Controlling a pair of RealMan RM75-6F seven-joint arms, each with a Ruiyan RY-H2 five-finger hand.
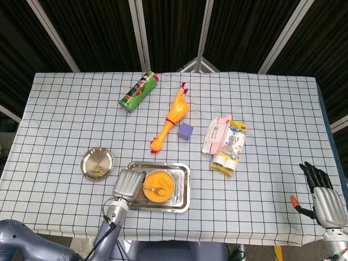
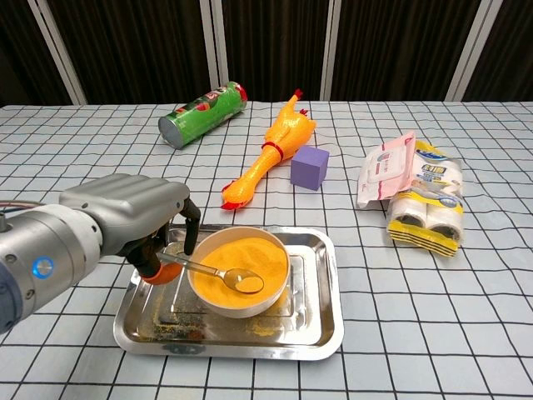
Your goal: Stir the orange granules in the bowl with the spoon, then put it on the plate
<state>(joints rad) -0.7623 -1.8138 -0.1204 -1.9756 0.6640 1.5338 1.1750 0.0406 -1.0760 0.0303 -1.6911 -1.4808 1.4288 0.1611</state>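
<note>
A: Where are you in the task?

B: You are mid-stir, as far as I can judge. Your left hand (image 2: 137,218) grips the handle of the spoon (image 2: 218,272), and the spoon's head lies in the orange granules (image 2: 246,254), toward the near right of the bowl (image 2: 238,298).

A: And the bowl itself?

B: It sits in a metal tray (image 2: 321,312) at the near left of the counter (image 1: 272,109). Some granules are scattered on the tray floor.

A: What is left?

B: Finishing the stir, then lifting the spoon out and carrying it to the plate (image 1: 97,163), which lies just left of the tray.

A: Your other hand?

B: Your right hand (image 1: 321,193) holds nothing, fingers apart, at the counter's near right edge.
</note>
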